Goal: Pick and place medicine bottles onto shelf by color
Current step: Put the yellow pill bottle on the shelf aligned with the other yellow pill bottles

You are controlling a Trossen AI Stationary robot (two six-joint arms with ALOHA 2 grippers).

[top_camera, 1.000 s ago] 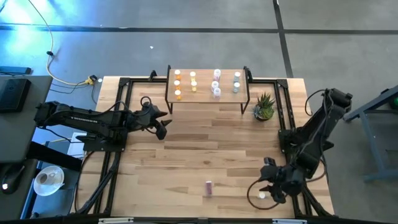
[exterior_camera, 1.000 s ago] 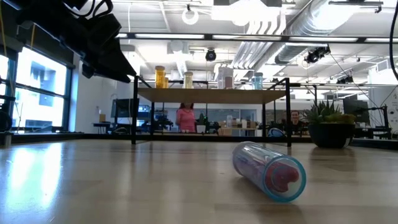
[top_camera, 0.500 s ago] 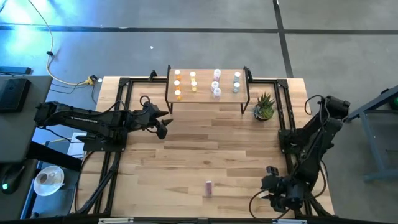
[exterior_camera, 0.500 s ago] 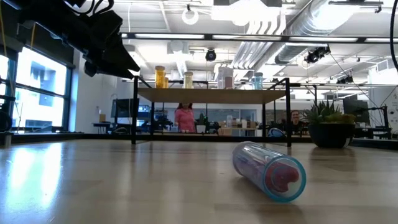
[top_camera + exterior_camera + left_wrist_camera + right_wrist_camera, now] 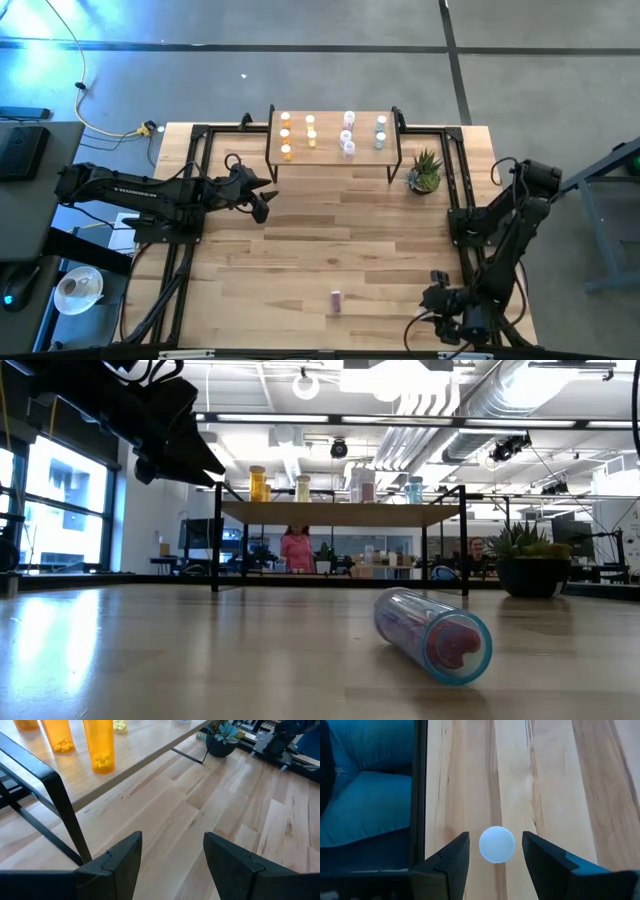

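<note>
While right fingers (image 5: 495, 865) gape wide, white-capped bottle (image 5: 497, 844) stands between them, untouched; left fingers (image 5: 170, 860) wide.

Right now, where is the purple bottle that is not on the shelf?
In the high view, the purple bottle lies on its side on the table near the front edge, left of the right end effector.

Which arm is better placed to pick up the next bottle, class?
Right. The right gripper hangs open directly over a white-capped bottle near the table's front right corner; the left gripper waits empty by the shelf.
</note>
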